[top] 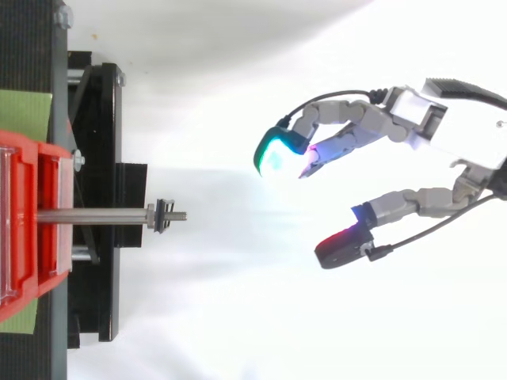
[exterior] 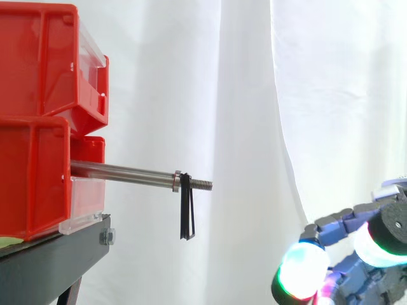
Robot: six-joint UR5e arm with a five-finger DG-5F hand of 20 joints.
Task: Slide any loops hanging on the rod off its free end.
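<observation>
Top view, my hand (top: 444, 138) first: the fingers are spread wide and only mildly bent, glowing pads (top: 273, 154) apart from one another, nothing held or touched. Ahead of the fingertips, well apart from them across bare white ground, the threaded free end (top: 179, 214) of the rod (top: 95, 215) points back toward my hand. The black loop (top: 161, 215) hangs on the rod just behind that thread, beside a collar. In the side view the loop (exterior: 186, 213) dangles straight down, higher than my hand (exterior: 356, 254). Farther off, the rod runs into the red bins (exterior: 38, 63) on the black stand (exterior: 51, 260). Farthest from my hand hangs the white curtain (exterior: 254, 95).
</observation>
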